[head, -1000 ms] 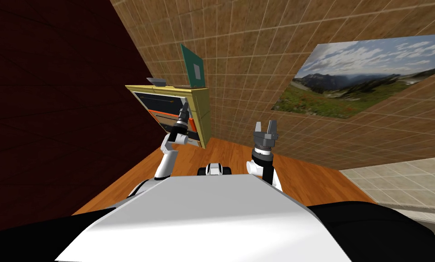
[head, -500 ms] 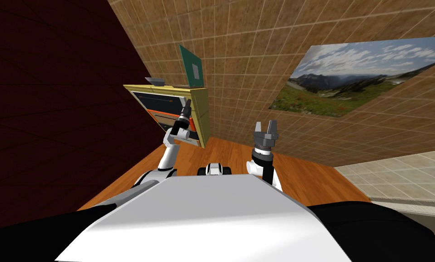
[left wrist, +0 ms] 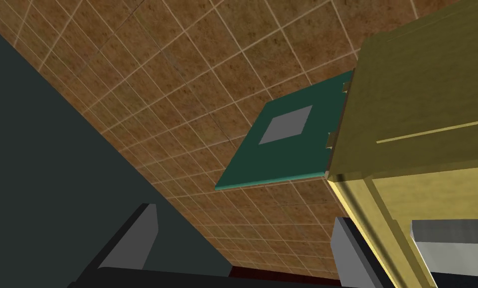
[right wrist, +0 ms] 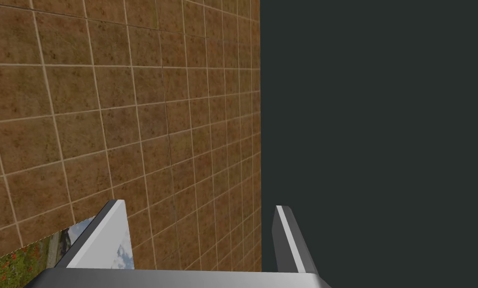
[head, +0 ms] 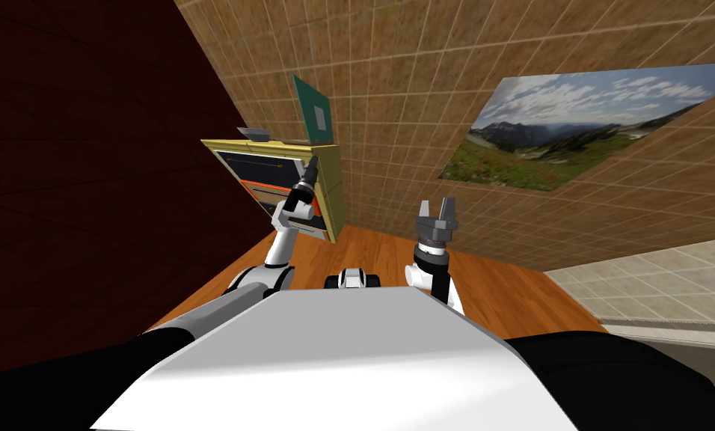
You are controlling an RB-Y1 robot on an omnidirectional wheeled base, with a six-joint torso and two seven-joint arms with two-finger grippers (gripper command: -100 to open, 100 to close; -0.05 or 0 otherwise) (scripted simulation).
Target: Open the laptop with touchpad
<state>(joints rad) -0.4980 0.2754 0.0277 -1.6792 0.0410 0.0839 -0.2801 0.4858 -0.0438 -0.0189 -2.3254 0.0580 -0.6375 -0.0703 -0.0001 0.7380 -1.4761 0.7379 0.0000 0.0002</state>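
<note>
— Any writing you can read from there?
— None. The laptop (left wrist: 283, 142) shows me a green lid with a plain grey square; the landscape picture (head: 580, 123) carries no legible lettering.

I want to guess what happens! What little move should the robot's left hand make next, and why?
Probably lift the left gripper a bit higher, toward the flat green laptop lid with a grey square. The gripper hangs before the yellow box-shaped cabinet, below its top where the laptop stands, fingers open and empty. The lid is ahead, apart from them.
</note>
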